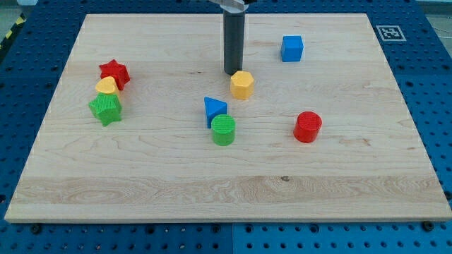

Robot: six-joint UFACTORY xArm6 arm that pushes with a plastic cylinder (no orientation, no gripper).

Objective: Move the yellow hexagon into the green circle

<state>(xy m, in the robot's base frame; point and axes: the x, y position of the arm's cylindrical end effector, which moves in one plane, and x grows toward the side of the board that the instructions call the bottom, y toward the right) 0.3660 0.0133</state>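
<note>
Taking the green circle, a ribbed green plastic cylinder (224,130), as the landmark on the pale wooden counter (141,190), the task looked barely begun: the yellow hexagon, a small yellow plastic block (242,85), lay above it and slightly to the view's right, apart from it, with a blue triangular block (215,109) touching the circle's upper left edge. Going left to right, a cluster sat well to the left of the circle: a green star block (106,109), a small rounded yellow block (107,86) just above it, and a red star block (114,73) above that, the three pressed together. Next came the triangle and circle, then my tip (233,73), the lower end of the straight dark rod, which stood just beside the hexagon's upper left edge; whether it touched could not be told. The arm carried no fingers, so nothing was gripped and there was no opening to report. Further right, a red cylinder (308,127) lay level with the circle, and a blue cube (292,49) stood higher up. What remained, by my judgement, was the whole push down and slightly left to the circle. Around the counter ran a blue perforated surface (28,85).
</note>
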